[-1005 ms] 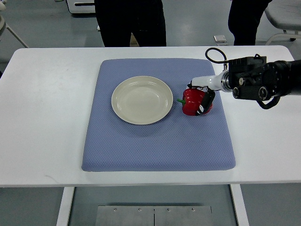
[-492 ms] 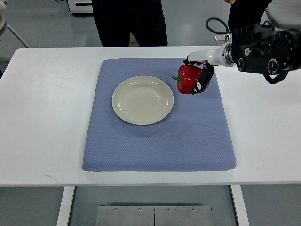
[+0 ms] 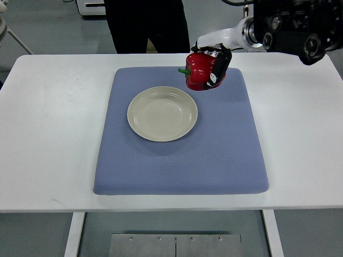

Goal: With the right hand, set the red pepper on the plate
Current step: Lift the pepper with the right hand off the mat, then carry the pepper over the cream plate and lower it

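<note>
Where the white table (image 3: 48, 123) meets a grey floor, a blue mat (image 3: 214, 155) bears a cream plate (image 3: 162, 113), bare. A person in dark trousers (image 3: 147, 24) stands beyond the far edge. The right hand (image 3: 213, 63) is clamped on the red pepper (image 3: 199, 70), over the mat's far edge, just beyond the plate.

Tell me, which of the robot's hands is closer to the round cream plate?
Right. The right hand, gripping the shiny red bell pepper, is above the blue mat, beyond the round cream plate's far-right rim. The left hand is out of view.
</note>
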You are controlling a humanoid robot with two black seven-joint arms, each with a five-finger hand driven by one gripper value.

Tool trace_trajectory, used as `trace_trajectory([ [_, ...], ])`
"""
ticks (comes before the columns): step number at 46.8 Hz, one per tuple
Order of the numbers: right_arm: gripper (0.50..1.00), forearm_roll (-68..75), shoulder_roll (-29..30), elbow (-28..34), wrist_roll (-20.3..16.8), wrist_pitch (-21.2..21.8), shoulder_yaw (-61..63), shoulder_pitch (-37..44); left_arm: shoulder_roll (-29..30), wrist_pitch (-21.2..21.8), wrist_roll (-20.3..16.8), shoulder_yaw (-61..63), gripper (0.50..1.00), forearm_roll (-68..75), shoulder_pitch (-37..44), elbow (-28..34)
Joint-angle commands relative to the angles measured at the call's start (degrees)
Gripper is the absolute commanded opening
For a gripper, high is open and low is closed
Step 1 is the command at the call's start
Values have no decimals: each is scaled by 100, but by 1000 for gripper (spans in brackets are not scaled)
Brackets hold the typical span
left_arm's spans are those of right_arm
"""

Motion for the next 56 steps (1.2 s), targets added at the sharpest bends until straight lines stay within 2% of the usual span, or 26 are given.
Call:
trace_trajectory([
  [1,500,287,7,-19,-38,-68,221,-52,0,0,0,0,1000,0,-9,0],
  [14,500,718,7,-212,-248,-455,591,-448,0,0,0,0,1000,0,0,0],
  [23,500,701,7,-256,-732,-516,1346,-782,0,0,0,0,1000,0,-9,0],
  [37,500,692,7,-273,-758,-982,1803,-1441,0,0,0,0,1000,0,0,0],
  [56,500,674,7,-687,-961,-1456,2805,-2618,0,0,0,0,1000,0,-9,0],
])
